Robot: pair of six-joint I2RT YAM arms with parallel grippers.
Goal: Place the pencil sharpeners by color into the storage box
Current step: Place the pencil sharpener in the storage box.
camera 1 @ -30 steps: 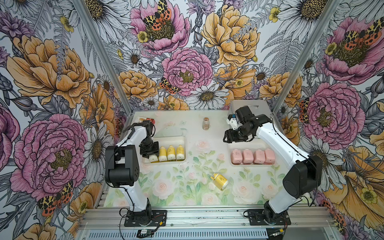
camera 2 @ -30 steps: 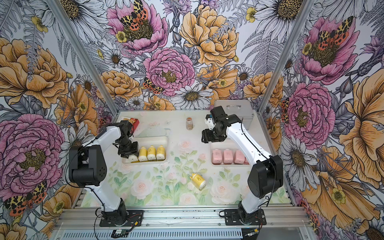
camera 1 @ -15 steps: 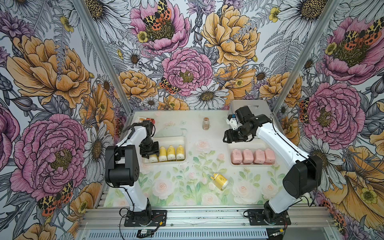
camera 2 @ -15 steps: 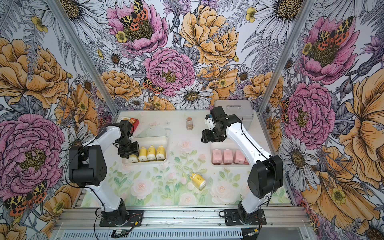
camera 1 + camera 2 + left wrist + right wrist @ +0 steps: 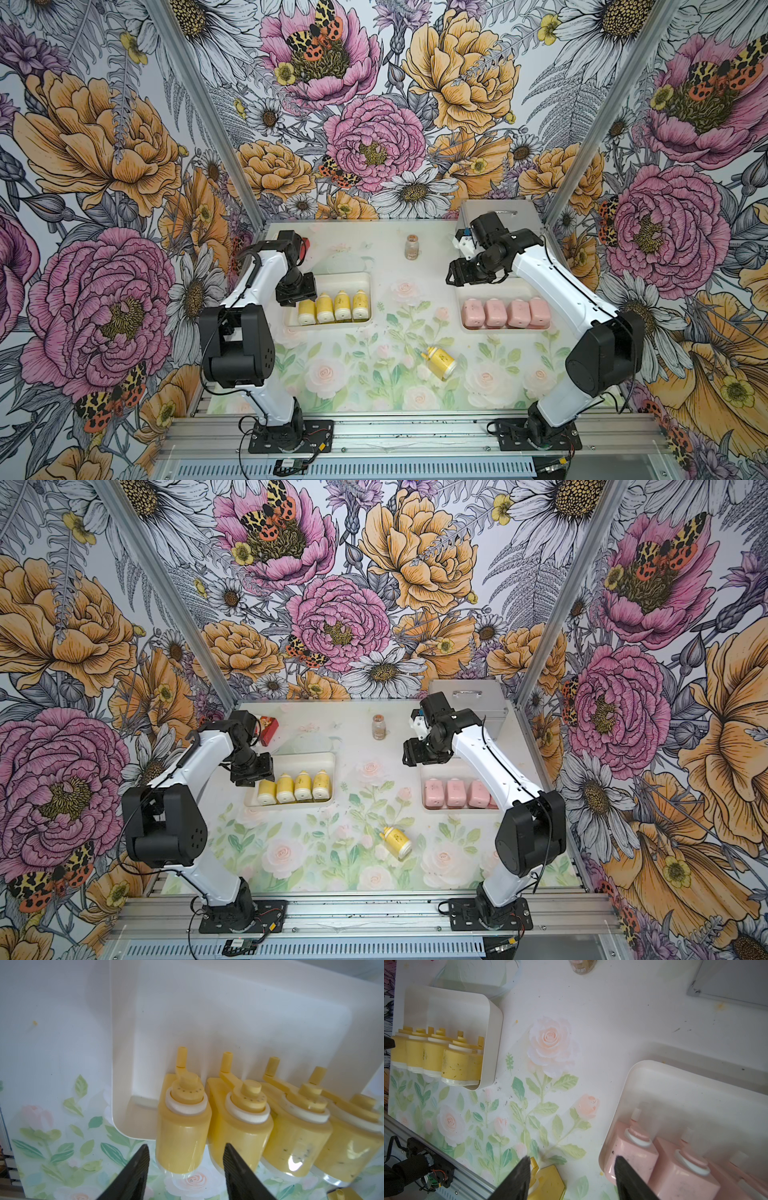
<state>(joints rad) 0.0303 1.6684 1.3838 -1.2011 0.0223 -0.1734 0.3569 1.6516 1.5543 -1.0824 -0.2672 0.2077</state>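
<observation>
Four yellow sharpeners (image 5: 324, 307) boxed, four pink sharpeners (image 5: 496, 312) boxed; fifth yellow (image 5: 441, 361) loose on counter (image 5: 353, 374); left tool (image 5: 186, 1159), right tool (image 5: 572, 1167) both apart, empty.

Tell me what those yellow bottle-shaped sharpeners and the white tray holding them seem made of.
Yellow bottle-shaped sharpeners: probably moulded plastic, glossy, judging by bright highlights on their rounded bodies. White tray: likely plastic too, smooth satin finish, thin walls, softly rounded corners.
</observation>
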